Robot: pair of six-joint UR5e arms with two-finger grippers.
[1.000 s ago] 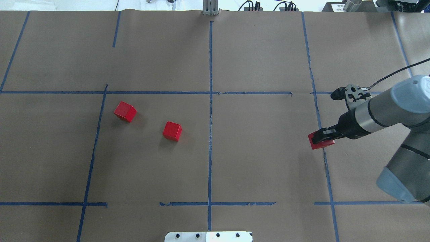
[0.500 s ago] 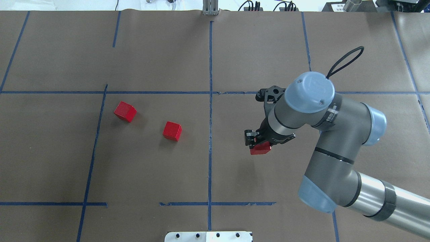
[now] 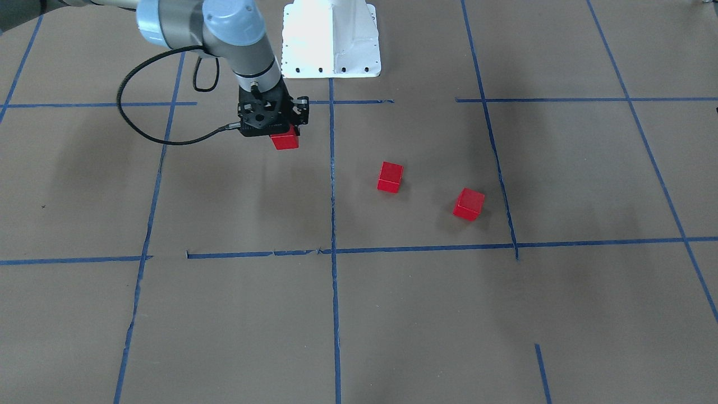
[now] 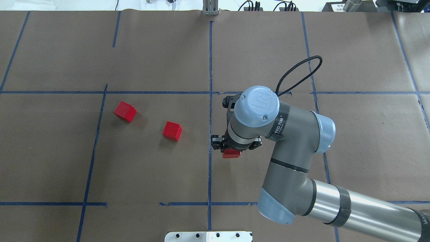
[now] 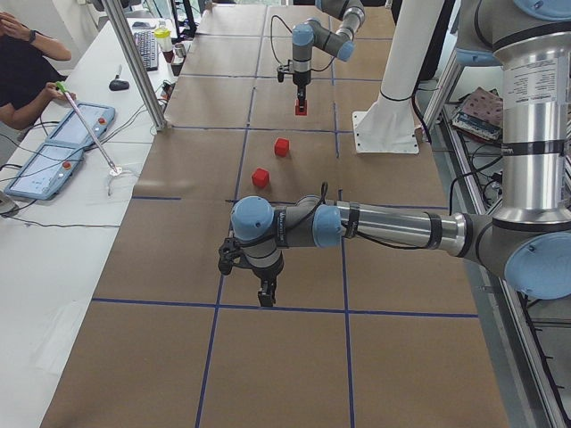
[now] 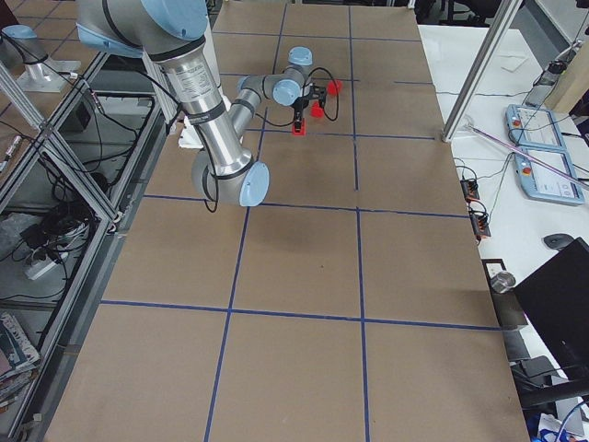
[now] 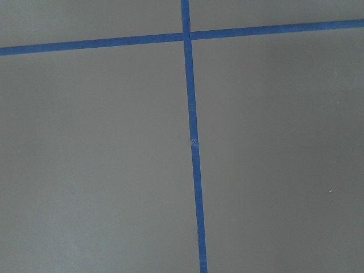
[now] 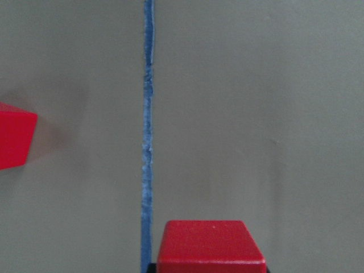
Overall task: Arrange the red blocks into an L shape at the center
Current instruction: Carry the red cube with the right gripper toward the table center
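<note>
Over brown paper (image 4: 151, 168), the right hand (image 3: 283, 133) points straight down, clamping a red block (image 3: 285, 142).

Right arm (image 4: 295, 168) reaches from the counter's (image 4: 134, 50) robot-side right corner to its middle, right end effector (image 4: 231, 150) pointing down, clamped on a red block (image 4: 231, 154). Left arm (image 5: 393, 227) stretches over the counter, left end effector (image 5: 266, 294) pointing down, empty, whether open or closed unreadable.

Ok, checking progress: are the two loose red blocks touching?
No, the left red block and the middle red block lie apart, paper between.
</note>
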